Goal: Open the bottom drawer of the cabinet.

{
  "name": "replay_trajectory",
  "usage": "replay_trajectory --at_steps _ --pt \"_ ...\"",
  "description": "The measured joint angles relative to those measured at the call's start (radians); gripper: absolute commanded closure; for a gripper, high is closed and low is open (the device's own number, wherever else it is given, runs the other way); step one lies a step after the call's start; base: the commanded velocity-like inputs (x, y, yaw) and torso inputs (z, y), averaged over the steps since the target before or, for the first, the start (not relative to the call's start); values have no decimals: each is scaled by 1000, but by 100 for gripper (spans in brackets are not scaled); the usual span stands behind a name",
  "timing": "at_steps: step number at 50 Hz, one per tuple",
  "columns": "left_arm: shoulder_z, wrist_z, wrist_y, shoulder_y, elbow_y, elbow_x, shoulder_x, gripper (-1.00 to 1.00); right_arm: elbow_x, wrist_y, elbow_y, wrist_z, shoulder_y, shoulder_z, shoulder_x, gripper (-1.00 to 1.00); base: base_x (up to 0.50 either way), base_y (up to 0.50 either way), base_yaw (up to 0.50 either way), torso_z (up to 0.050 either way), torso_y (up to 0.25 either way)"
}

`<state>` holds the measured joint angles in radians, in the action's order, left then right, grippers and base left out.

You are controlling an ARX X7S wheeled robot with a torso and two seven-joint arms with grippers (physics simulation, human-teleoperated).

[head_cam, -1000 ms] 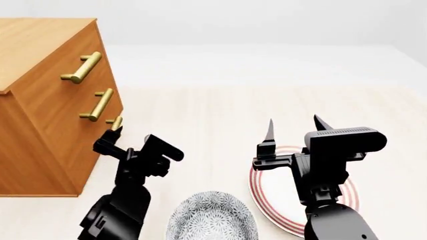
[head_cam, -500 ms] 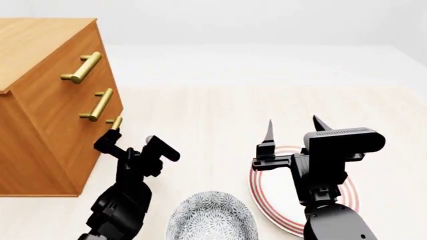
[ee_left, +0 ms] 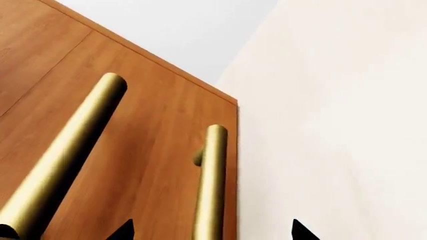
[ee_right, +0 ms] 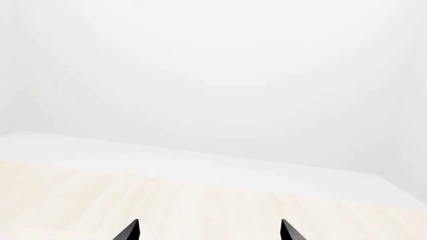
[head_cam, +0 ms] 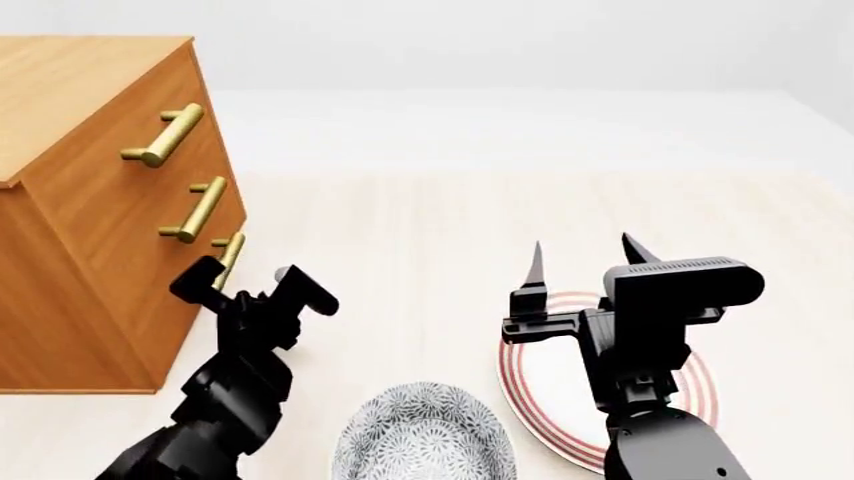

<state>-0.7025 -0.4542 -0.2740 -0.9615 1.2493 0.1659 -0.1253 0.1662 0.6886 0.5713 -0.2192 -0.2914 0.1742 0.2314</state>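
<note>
though the left gripper [head_cam: 247,285] hides much of it, the bottom drawer [head_cam: 200,300] looks closed.

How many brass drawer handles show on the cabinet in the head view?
3: the top handle, the middle handle, and the bottom handle, partly hidden by the left gripper.

On the pale wood-grain floor [head_cam: 427,230] we see a bowl [head_cam: 424,432] with a grey-blue and white feathery pattern, cut off by the lower edge of the head view. Just beside it, to the right, we find a white plate [head_cam: 547,385] ringed with thin red-brown bands near its rim, lying flat and partly hidden; we cannot tell whether the two touch. Beyond them the floor turns to a lighter white strip [head_cam: 534,120] that meets a plain pale wall [head_cam: 507,45].
</note>
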Motion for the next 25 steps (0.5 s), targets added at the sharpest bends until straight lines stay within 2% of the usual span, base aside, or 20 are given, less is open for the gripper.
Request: replay_trajectory --at_steps 25 --pt "-106 -44 -72 -37 51 -122 -27 -100 12 -10 -4 -14 5 4 7 -100 0 0 0 0 0"
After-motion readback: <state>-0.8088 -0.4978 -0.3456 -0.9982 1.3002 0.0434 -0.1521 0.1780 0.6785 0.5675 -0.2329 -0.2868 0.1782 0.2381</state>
